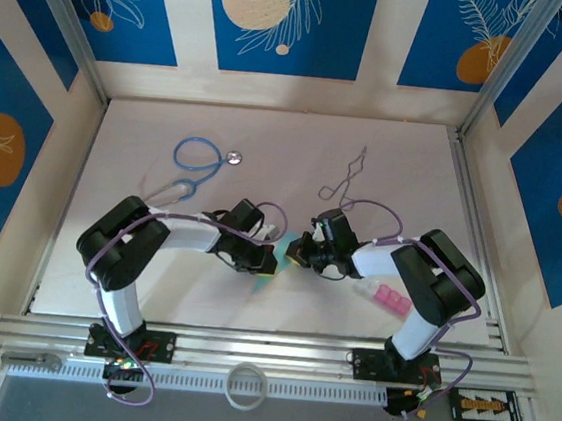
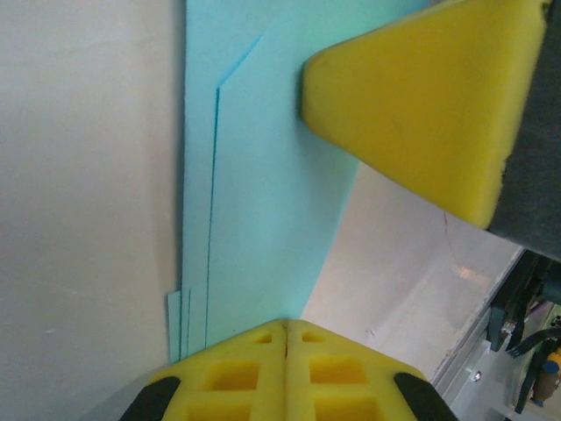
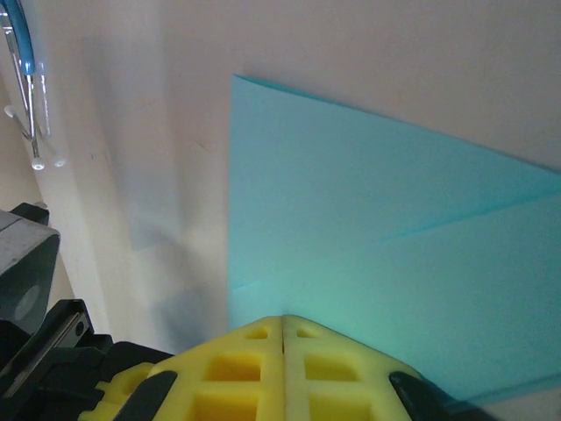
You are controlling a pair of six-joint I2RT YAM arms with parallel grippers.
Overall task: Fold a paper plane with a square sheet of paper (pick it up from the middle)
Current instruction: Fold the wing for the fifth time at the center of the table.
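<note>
The light turquoise sheet of paper lies flat on the white table, folded into layers with stepped edges along its left side. From above just a sliver of the sheet peeks out between the two wrists. My left gripper is shut, its yellow pads together with the tip resting on the paper. My right gripper is also shut, tip down on the paper, where a diagonal fold line runs. The right gripper's yellow fingers press on the sheet's far part in the left wrist view. Both grippers meet mid-table.
A blue-tubed stethoscope and a pair of ring-handled forceps lie further back. Pink and clear plastic blocks sit by the right arm. A clear piece lies by the left arm. A white ring rests on the front rail.
</note>
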